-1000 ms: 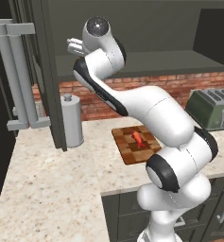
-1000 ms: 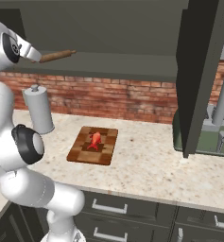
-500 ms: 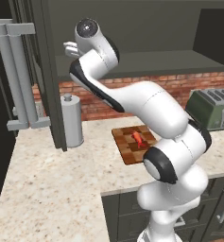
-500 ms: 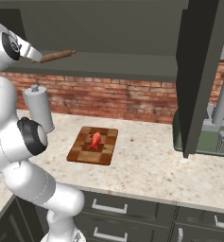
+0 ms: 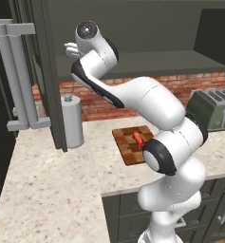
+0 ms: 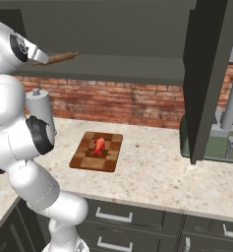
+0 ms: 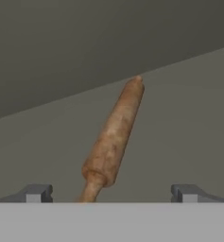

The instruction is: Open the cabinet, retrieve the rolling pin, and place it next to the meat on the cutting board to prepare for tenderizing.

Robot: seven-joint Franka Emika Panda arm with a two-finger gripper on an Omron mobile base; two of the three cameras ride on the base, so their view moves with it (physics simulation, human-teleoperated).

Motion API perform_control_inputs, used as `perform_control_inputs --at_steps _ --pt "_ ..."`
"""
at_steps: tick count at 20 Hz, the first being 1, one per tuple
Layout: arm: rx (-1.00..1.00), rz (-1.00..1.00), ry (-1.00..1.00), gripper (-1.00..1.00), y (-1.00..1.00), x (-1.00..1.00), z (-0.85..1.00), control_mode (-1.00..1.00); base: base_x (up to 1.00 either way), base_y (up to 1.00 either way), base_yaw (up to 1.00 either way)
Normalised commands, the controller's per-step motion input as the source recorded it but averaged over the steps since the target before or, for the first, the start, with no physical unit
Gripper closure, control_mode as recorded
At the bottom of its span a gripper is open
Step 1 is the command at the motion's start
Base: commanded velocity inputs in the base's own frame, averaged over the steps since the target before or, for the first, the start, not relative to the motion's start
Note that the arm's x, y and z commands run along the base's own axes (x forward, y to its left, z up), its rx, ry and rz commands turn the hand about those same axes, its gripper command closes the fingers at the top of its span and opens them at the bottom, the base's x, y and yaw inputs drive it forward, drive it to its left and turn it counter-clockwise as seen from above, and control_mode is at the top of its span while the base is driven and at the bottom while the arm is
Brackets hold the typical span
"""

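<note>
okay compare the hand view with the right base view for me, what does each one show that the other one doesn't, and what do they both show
Hand view alone: the two grey fingertips of the open tool, standing wide apart, with the near handle of the rolling pin running down between them.

Right base view alone: the cutting board on the counter with the meat on it, the grey canister, the brick wall, an open cabinet door and the drawers below.

Both: the rolling pin lying on the grey cabinet shelf, not yet gripped.

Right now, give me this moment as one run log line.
cabinet: doors open | gripper: open, short of rolling pin on shelf, not closed | meat: on cutting board
</note>
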Motion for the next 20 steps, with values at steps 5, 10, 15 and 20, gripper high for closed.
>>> perform_control_inputs --at_steps 5,10,15,20 --pt "0.0 0.0 0.01 -1.0 0.0 0.35 -0.05 -1.0 0.0 0.0 0.0" --pt "0.0 0.0 0.06 -1.0 0.0 0.38 -0.04 -1.0 0.0 0.0 0.0" --pt "0.0 0.0 0.08 -1.0 0.0 0.3 -0.13 -1.0 0.0 0.0 0.0" --pt "0.0 -0.01 0.07 -1.0 0.02 0.28 -0.13 -1.0 0.0 0.0 0.0"
